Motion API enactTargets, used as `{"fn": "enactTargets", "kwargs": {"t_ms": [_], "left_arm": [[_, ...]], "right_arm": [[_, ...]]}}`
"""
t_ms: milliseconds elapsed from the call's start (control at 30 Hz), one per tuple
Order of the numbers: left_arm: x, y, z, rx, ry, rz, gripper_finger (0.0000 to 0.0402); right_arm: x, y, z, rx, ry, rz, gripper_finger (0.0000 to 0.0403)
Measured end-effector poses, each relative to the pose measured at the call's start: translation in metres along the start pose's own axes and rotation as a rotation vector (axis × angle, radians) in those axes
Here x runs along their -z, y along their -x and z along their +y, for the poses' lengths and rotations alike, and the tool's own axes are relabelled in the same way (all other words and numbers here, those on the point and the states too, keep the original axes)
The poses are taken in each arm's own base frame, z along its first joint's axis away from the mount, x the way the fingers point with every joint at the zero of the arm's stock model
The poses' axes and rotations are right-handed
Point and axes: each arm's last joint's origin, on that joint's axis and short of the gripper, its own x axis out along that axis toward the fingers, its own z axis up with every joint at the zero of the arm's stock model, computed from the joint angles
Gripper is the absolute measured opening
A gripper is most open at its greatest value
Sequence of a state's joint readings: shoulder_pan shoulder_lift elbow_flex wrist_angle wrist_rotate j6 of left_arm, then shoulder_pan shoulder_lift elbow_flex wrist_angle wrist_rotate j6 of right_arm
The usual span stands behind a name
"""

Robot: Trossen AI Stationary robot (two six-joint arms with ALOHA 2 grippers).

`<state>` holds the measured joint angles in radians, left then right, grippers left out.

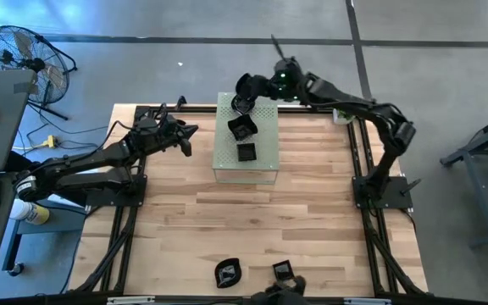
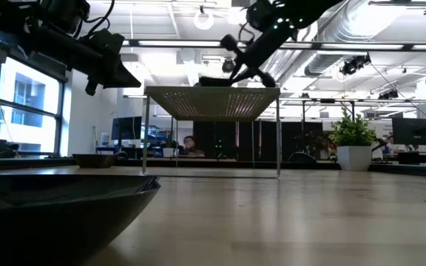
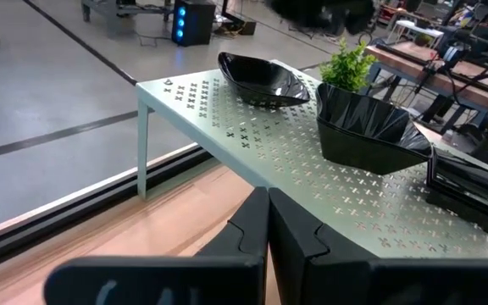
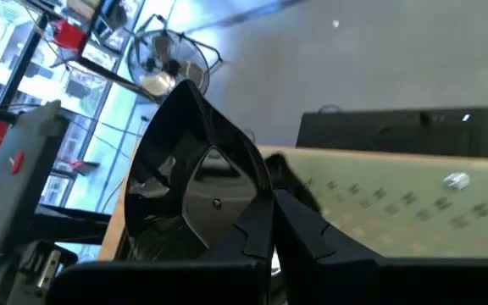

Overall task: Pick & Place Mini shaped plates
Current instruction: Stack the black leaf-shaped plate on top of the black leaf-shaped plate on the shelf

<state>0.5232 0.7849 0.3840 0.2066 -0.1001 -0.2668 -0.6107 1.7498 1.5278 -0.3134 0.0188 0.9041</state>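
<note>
Ceiling lamps (image 2: 204,18) lit my workspace brightly; windows (image 2: 21,103) glared in the low view, and the nearest dish (image 2: 50,214) was blurred.

A: What sort of place is this?

B: It looks like a robotics lab inside a big open office hall. Behind the right gripper (image 2: 261,74), in the low view, the high ceiling has bare silver ventilation ducts (image 2: 376,29) and round white lamps (image 2: 204,18).

A: And lower down?

B: Farther behind the same gripper there are desks with dark computer monitors (image 2: 413,133) and a leafy green plant in a white pot (image 2: 353,144). A person (image 2: 191,145) sits there.

A: And near the table?

B: The floor is grey polished concrete (image 1: 185,25). To the outer side of the left gripper (image 1: 185,140) stands a black wire-cage floor fan (image 1: 19,51).
</note>
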Motion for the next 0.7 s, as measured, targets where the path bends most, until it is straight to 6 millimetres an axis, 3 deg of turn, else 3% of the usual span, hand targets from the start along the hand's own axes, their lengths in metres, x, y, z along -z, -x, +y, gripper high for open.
{"fn": "enactTargets", "kwargs": {"t_ms": [267,700], "left_arm": [[0.0,0.0,0.0,0.0,0.0,0.0,0.0],[0.0,0.0,0.0,0.0,0.0,0.0,0.0]], "right_arm": [[0.017,-0.025,-0.009,0.035,-0.036,0.06,0.0003],[0.024,-0.035,-0.01,0.048,-0.041,0.055,0.0011]]}}
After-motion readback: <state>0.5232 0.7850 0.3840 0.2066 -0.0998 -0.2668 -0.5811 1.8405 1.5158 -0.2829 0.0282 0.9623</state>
